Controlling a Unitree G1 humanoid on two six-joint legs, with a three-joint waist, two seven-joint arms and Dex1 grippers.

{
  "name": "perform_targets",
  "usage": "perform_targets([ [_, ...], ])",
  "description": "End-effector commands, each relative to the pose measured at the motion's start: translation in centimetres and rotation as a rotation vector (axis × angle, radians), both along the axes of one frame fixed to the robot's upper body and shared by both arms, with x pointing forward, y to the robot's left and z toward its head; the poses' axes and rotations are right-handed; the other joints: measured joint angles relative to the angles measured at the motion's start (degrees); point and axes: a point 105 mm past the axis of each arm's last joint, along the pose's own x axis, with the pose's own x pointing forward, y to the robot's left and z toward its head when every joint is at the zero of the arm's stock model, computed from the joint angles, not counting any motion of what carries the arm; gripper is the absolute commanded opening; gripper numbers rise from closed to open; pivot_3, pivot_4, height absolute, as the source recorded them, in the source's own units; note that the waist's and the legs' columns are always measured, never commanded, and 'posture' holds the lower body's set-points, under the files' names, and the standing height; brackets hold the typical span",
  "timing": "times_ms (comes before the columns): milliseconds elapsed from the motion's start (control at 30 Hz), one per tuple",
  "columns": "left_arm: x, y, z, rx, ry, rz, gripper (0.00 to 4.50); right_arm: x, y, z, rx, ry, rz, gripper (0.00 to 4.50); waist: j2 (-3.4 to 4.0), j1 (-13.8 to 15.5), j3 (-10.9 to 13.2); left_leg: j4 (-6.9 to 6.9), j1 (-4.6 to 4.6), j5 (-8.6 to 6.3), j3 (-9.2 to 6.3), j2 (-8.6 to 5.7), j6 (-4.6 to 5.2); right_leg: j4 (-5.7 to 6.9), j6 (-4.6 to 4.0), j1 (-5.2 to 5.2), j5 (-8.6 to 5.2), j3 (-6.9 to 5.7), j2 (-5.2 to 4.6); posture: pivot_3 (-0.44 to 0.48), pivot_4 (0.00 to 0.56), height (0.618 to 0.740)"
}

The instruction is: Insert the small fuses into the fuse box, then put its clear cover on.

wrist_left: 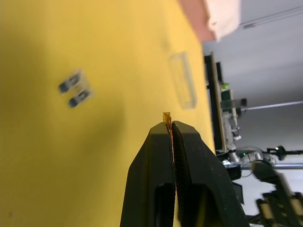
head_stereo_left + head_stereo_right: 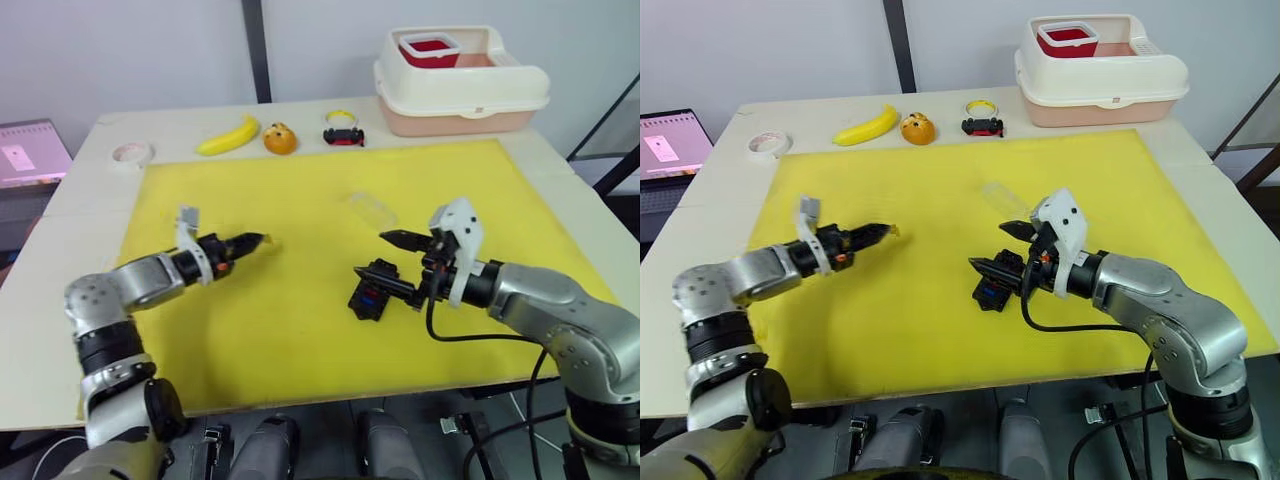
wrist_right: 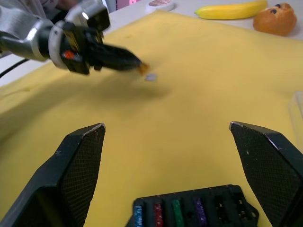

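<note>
On the counter, a yellow mat carried the work. At the left, the left hand hovered over the mat, its fingers pinched shut on an orange fuse. Just beyond its tip a grey fuse lay on the mat. Further right sat the fuse box, with blue, red, green and purple fuses standing in its slots. The right hand hung right at the box, fingers spread wide and holding nothing. Behind it, toward the far edge, the clear cover lay flat on the mat.
</note>
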Motion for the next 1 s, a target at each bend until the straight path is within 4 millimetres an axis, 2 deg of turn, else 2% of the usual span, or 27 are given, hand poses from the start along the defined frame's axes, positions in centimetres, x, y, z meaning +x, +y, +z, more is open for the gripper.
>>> perform_targets([
  [33, -1.3, 0.3, 4.4, -0.038, -0.157, -0.033, 0.06, -0.7, 0.4, 1.8, 0.071, -0.036, 0.019, 4.5, 0.0, 0.29, 0.0, 0.01, 0.0, 0.0, -0.02, -0.02, 0.0, 0.0, 0.0, 0.02, 0.0, 0.0, -0.01, 0.0, 0.15, 0.74],
  [167, -1.4, -1.1, 7.0, -0.092, -0.209, -0.05, 0.06, -0.5, 1.1, 3.2, 0.217, -0.002, 0.025, 4.5, 0.0, 1.21, 0.0, 0.08, 0.0, 0.0, -0.03, -0.03, 0.0, -0.01, -0.01, 0.06, 0.01, 0.01, -0.03, 0.0, 0.15, 0.74],
  [267, -1.3, -3.0, 8.0, -0.149, -0.213, -0.074, 0.06, -0.2, 2.1, 4.2, 0.325, 0.031, 0.033, 4.5, 0.0, 1.28, 0.0, 0.11, 0.0, 0.0, -0.03, -0.05, -0.01, -0.03, -0.04, 0.11, 0.03, 0.01, -0.05, 0.0, 0.15, 0.74],
  [433, -1.4, -6.2, 8.1, -0.232, -0.211, -0.13, 0.06, 0.8, 3.6, 5.7, 0.532, 0.11, 0.02, 4.5, 0.0, 1.03, 0.0, 0.09, 0.0, 0.0, -0.02, -0.04, -0.01, -0.04, -0.05, 0.07, 0.03, 0.02, -0.02, 0.0, 0.15, 0.74],
  [600, -1.4, -8.7, 8.4, -0.3, -0.204, -0.188, 0.06, 2.2, 4.3, 6.2, 0.682, 0.2, -0.024, 4.5, 0.01, 0.81, 0.0, 0.07, 0.0, 0.0, 0.0, -0.03, -0.01, -0.04, -0.05, 0.05, 0.03, 0.03, 0.0, 0.0, 0.15, 0.74],
  [700, -1.4, -9.4, 8.7, -0.33, -0.208, -0.209, 0.06, 2.7, 4.6, 6.2, 0.751, 0.25, -0.042, 4.5, 0.01, 0.79, 0.0, 0.08, 0.0, 0.01, 0.02, -0.04, 0.0, -0.04, -0.05, 0.05, 0.03, 0.04, 0.0, 0.0, 0.15, 0.74],
  [933, -1.1, -10.4, 8.5, -0.359, -0.187, -0.227, 0.06, 3.3, 5.2, 5.8, 0.794, 0.3, -0.068, 4.5, 0.02, 0.58, -0.01, 0.07, 0.0, 0.01, 0.03, -0.03, 0.0, -0.03, -0.05, 0.04, 0.03, 0.04, 0.03, 0.0, 0.15, 0.74],
  [1000, -1.2, -10.6, 8.5, -0.364, -0.187, -0.233, 0.0, 3.4, 5.2, 5.8, 0.8, 0.303, -0.077, 3.93, 0.02, 0.6, -0.01, 0.07, 0.0, 0.01, 0.03, -0.03, 0.0, -0.03, -0.05, 0.04, 0.03, 0.04, 0.03, 0.0, 0.15, 0.74],
])
